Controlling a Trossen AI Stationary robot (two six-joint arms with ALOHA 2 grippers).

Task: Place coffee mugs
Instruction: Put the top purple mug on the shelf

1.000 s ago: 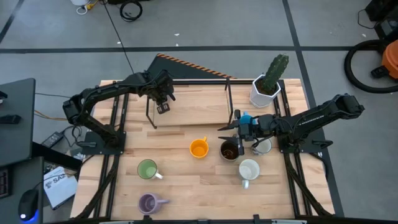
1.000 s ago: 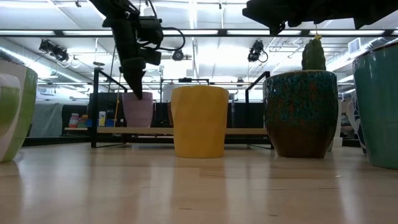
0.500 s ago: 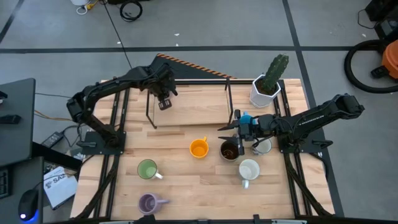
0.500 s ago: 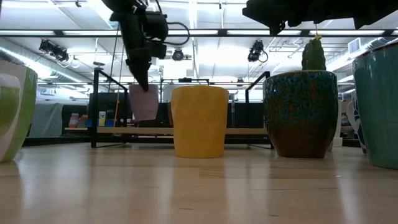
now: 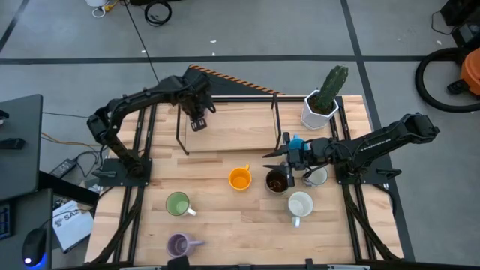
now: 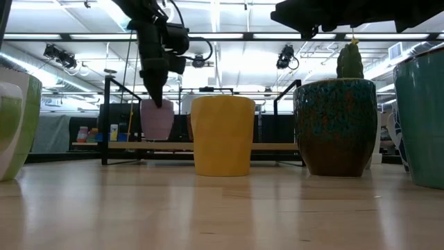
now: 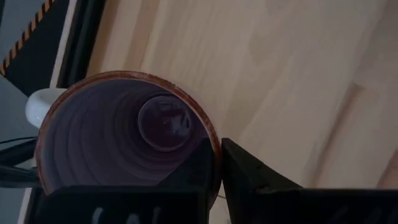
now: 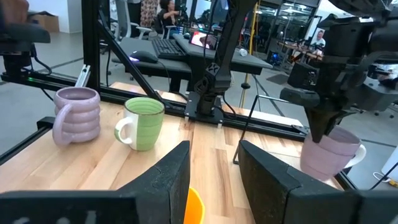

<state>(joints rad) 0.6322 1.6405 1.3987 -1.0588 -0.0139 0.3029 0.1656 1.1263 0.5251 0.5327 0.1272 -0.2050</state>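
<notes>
My left gripper reaches over the left end of the black-framed rack's wooden shelf and is shut on a pale purple mug with a white handle. My right gripper hovers open above the dark brown mug and touches nothing. On the table stand an orange mug, a green mug, a second purple mug and two white mugs. My left gripper has the purple mug's rim pinched, with one finger inside the cup and the other outside. The fingers come from above, pointing down. The mug hangs mouth-up, slightly tilted; whether its base touches the shelf, I cannot tell.
A white faceted pot with a green cactus stands at the far right corner. The rack's black posts rise beside the shelf. A teal mug wall shows close in the low view. People and desks show beyond the table.
My left gripper has carried the purple mug slightly up and toward the far edge, tipping it a little, then eased it down again. The right arm has kept still.
</notes>
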